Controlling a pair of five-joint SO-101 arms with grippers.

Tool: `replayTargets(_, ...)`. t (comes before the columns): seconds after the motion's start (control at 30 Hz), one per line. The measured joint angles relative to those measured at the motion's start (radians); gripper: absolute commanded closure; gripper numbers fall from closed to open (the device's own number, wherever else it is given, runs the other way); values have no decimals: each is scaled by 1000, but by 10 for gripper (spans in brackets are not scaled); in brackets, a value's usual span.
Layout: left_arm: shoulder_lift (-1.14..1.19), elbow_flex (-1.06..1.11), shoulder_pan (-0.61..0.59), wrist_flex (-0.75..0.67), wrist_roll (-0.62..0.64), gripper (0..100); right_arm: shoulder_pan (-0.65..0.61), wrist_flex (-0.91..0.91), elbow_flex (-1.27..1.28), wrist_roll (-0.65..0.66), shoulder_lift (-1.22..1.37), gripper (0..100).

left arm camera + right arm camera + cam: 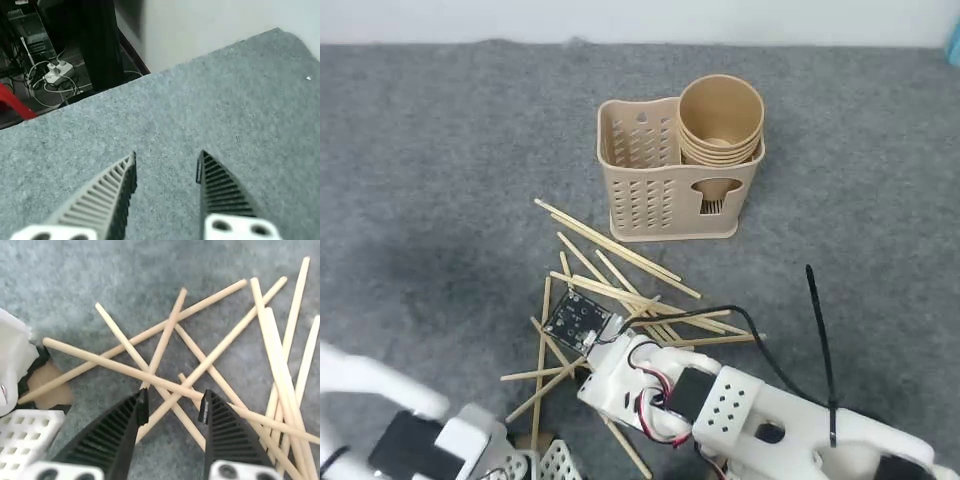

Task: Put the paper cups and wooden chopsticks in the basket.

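Note:
A beige slotted basket (642,190) stands on the grey carpet, with a stack of paper cups (721,118) upright in its right compartment. Several wooden chopsticks (620,288) lie criss-crossed in front of it. My right arm (720,400) comes in from the bottom edge over the near end of the pile. Its gripper (173,402) is open, the fingers straddling the spot where chopsticks (165,347) cross, and nothing is held. My left gripper (167,159) is open over bare carpet (210,100), with nothing between its fingers.
The left arm's white body (470,440) sits at the bottom left corner, close to the nearest chopstick ends; its white parts (20,430) show beside the pile. The basket's left compartment (638,135) holds no cups. Beyond the carpet edge lie cables and a power strip (55,72).

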Motion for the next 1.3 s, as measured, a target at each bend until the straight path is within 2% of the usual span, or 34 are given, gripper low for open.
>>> replayTargets(0.13,0,-9,-2,11,0,815,92,-12,-28,0,12,781)
replayTargets(0.23,9,-11,5,63,0,815,117,0,-98,-8,77,738)
replayTargets(0.33,9,-11,31,137,0,815,137,23,-166,-109,178,758)
replayTargets(0.43,9,0,69,176,0,815,204,25,-218,-233,295,772)
replayTargets(0.5,9,8,94,180,0,815,258,25,-249,-265,361,779)
replayTargets(0.63,12,8,115,180,0,815,325,26,-272,-275,417,801)
replayTargets(0.83,12,8,124,180,2,815,354,89,-275,-275,416,808)
replayTargets(1.07,12,8,178,180,0,815,419,193,-275,-275,315,805)
replayTargets(1.17,12,8,187,180,0,815,408,236,-275,-207,256,805)
replayTargets(1.3,12,49,161,180,0,815,310,265,-275,23,224,804)
